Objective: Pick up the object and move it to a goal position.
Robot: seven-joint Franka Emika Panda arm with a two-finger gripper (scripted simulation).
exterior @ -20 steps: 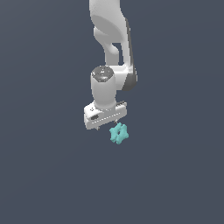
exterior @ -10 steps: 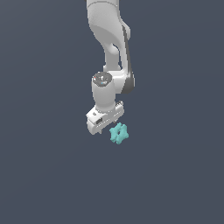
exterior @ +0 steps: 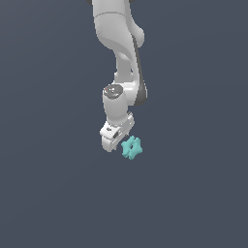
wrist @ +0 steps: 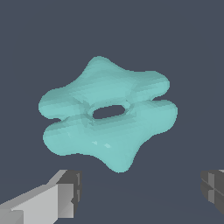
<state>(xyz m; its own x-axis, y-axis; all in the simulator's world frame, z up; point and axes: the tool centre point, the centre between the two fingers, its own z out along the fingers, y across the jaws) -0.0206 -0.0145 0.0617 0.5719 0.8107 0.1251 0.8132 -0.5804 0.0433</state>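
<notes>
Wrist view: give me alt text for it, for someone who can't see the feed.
A teal lobed object with a hole through its centre fills the middle of the frame against a plain dark grey background. Two gripper fingertips sit apart at the frame's edge, open and not touching the object.

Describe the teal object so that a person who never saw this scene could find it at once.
Follow the white robot arm down to its hand. Just beside the hand, toward the exterior view's right, lies the teal object. It is the only coloured thing on the plain dark grey ground: a small star-shaped piece with rounded lobes and a centre hole.
</notes>
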